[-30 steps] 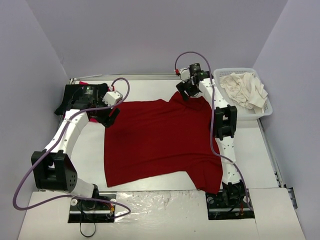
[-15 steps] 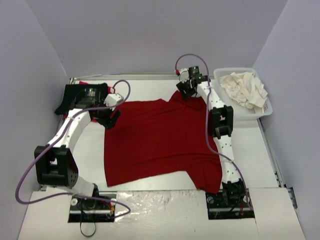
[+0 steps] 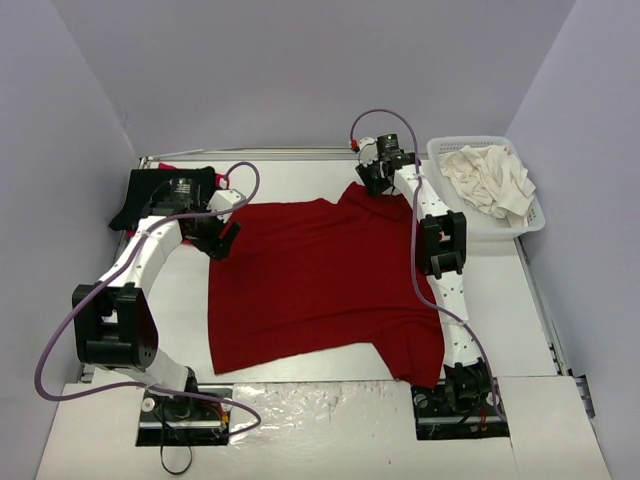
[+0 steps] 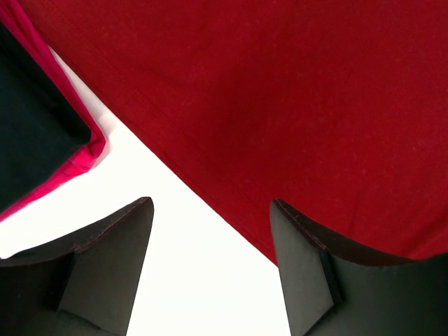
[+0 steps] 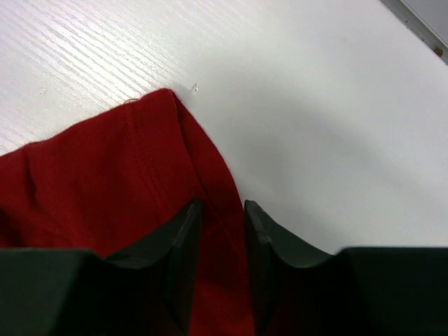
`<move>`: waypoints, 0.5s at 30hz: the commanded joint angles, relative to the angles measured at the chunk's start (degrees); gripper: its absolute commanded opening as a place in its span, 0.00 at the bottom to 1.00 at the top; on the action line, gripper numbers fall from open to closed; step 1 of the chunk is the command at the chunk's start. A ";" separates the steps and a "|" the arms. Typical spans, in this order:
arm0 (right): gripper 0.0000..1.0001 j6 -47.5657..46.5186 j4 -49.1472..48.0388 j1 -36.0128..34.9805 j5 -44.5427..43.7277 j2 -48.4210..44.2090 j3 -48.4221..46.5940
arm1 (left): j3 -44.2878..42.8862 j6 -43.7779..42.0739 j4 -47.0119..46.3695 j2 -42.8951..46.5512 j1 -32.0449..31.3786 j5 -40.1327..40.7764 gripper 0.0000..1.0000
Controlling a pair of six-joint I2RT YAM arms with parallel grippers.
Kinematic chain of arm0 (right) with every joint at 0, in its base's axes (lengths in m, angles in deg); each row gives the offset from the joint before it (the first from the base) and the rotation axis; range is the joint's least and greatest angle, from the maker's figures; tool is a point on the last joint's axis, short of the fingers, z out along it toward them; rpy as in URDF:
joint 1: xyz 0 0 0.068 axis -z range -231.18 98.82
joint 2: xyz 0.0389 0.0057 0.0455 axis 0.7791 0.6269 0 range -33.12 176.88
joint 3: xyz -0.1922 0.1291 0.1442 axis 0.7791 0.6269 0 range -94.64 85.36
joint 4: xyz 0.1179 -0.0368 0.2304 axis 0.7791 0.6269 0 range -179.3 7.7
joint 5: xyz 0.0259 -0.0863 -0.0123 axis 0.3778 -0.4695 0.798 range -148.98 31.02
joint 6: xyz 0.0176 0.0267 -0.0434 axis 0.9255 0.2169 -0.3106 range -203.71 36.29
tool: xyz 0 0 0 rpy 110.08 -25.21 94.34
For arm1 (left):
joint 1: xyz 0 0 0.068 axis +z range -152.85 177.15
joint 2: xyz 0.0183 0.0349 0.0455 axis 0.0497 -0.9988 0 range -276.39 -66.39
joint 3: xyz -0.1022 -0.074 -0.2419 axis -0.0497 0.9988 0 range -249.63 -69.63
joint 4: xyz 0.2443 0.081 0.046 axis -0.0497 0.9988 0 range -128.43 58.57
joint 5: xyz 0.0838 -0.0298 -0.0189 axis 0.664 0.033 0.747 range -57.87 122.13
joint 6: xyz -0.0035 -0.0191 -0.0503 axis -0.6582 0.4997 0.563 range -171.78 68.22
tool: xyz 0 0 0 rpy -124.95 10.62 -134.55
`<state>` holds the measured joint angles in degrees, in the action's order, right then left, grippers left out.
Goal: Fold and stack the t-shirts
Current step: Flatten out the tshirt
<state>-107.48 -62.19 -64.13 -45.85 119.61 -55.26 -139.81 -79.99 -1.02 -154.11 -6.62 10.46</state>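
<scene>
The left gripper [image 3: 217,241] had shifted a little to the left. Its jaws stood wide apart and empty, straddling the edge of the dark red shirt [image 3: 320,280], which lay spread flat on the table [image 3: 180,310] beside the black shirt [image 3: 140,200]. The right gripper [image 5: 220,234] was partly open over the dark red shirt's far corner.

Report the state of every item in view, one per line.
dark red t-shirt: spread flat, unfolded, no corner pinched.
right gripper: partly open, over the dark red t-shirt's far corner.
left gripper: open, over the shirt's left edge.
black t-shirt: folded, lying on the bright red t-shirt.
cream-white t-shirt: crumpled in the basket.
basket: upright.
</scene>
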 commanded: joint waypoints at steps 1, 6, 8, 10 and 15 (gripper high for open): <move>0.31 0.21 1.19 -0.15 1.03 -1.03 1.48 | -1.99 0.70 0.56 0.10 0.61 -1.09 0.66; 0.37 2.15 1.19 0.03 0.84 -0.24 -0.27 | -1.90 1.05 0.21 0.18 0.96 -0.74 0.66; 0.38 2.50 1.27 -0.06 1.90 0.03 -0.62 | -1.81 1.05 0.21 0.18 1.04 -0.65 0.66; 0.38 3.20 1.28 -0.06 2.78 0.38 -0.45 | -1.64 1.05 -0.05 0.27 1.04 -0.48 0.66; 0.35 4.34 1.19 0.21 5.77 0.91 -0.09 | -1.63 1.40 -0.41 0.10 1.31 0.14 0.66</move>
<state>-104.70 -62.60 -63.97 -42.90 119.61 -55.22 -139.81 -79.51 -1.06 -154.40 -6.00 10.57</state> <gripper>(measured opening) 0.357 0.662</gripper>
